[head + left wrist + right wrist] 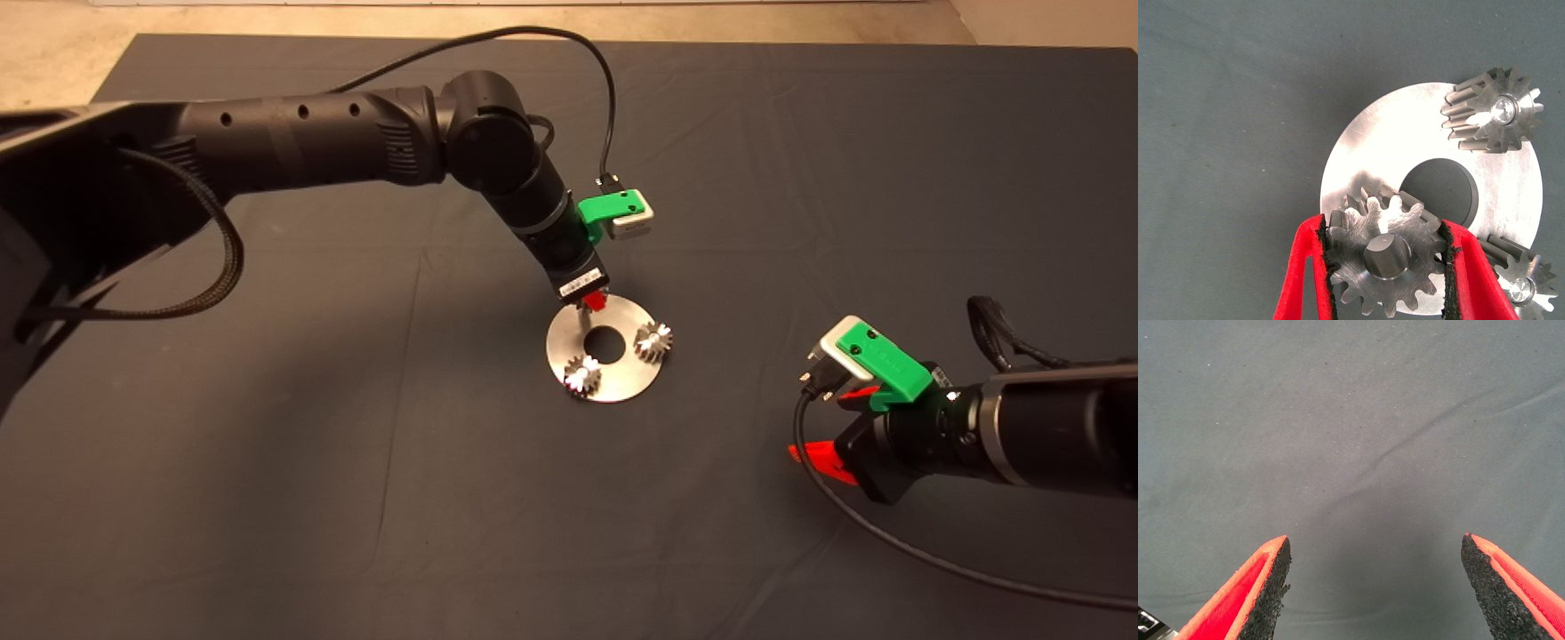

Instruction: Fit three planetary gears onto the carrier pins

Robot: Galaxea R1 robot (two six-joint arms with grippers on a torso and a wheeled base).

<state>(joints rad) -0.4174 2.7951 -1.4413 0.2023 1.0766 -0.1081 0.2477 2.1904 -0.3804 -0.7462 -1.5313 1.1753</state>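
A flat round silver disc (613, 378) with a centre hole lies mid-mat. Two planetary gears (583, 376) (653, 341) sit on its pins. In the left wrist view they show as one gear (1491, 110) with a pin end in its own hole and another (1525, 283) partly behind a finger. My left gripper (594, 302) (1386, 257) is shut on the third gear (1388, 260), which is above the disc's far edge. My right gripper (822, 427) (1375, 550) is open and empty over bare mat at the right.
The dark mat (356, 444) has creases. A black cable (933, 556) trails from the right arm across the mat. Beige floor (53, 62) shows beyond the mat's far edge.
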